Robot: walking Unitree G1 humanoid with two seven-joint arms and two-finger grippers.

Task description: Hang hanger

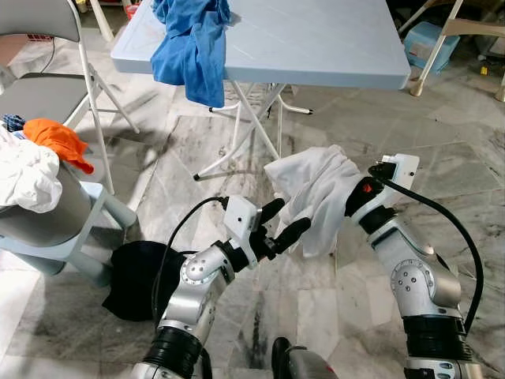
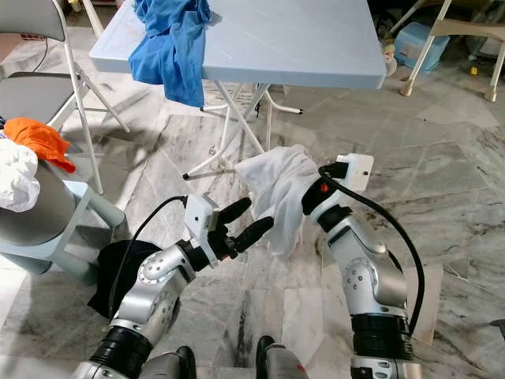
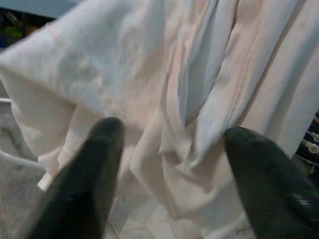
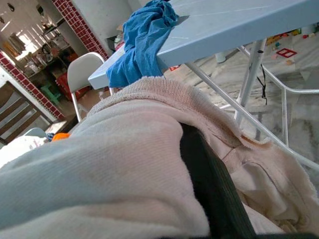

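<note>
Marble floor spreads beneath a white garment (image 1: pixel 316 193) held up by the right pincer (image 1: pixel 353 197). At eight o'clock the left pincer (image 1: pixel 278 225), released, reaches in, likely to take its hem; no hanger is visible.

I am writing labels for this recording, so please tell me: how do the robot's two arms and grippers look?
Both arms are silver metal with round joints and black ribbed bands. A white box sits at each wrist, with a black cable looping back along the arm. The left gripper has two long black rounded fingers. The right gripper has a small red mark on its black wrist.
</note>
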